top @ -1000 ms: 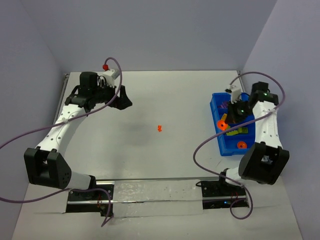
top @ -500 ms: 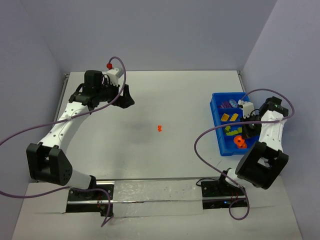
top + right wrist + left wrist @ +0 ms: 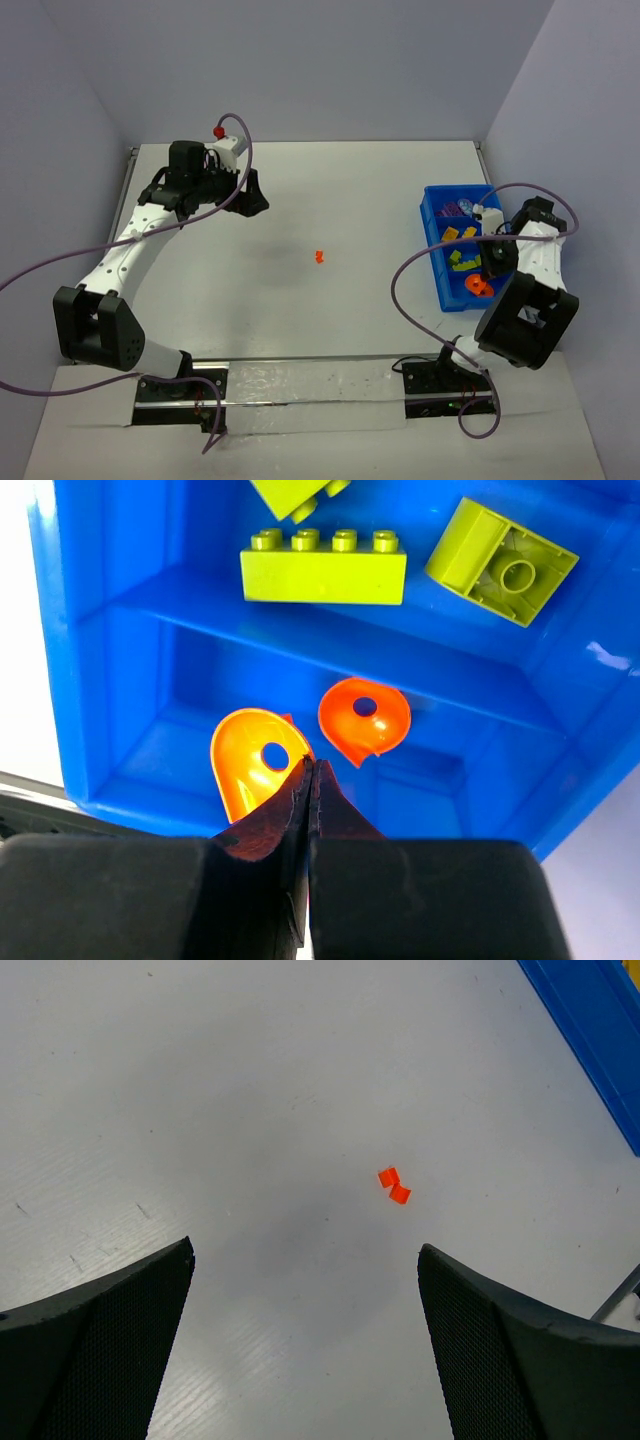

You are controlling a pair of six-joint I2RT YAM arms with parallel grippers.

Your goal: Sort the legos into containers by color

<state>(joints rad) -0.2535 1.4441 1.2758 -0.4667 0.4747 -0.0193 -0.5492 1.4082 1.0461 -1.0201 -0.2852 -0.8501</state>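
From above, the right claw (image 3: 490, 262) is hanging over the near end of the blue tray (image 3: 432, 215). Within the last second it has drawn back from the tray's middle. The orange piece that was riding beside it then is now held over the nearest compartment, so that delivery is looking nearly finished. The left claw (image 3: 252, 197) has stayed almost still, short of the loose orange piece (image 3: 319, 257). That piece is lying alone in the middle of the table (image 3: 380, 190), well apart from the tray, and is probably the last one left to sort. Farther along the tray, lime-green bricks (image 3: 463, 259), a yellow brick (image 3: 449, 236) and purple pieces (image 3: 455, 210) are filling separate compartments.

In the left wrist view, the left claw (image 3: 305, 1250) is standing released and empty. The loose orange piece (image 3: 394, 1185) is lying ahead of it and a little to the right.

In the right wrist view, the right claw (image 3: 308, 780) is staying clenched on the edge of an orange piece. Another orange piece is resting just beyond its tips, and three lime-green bricks (image 3: 322, 568) are lying past the divider.
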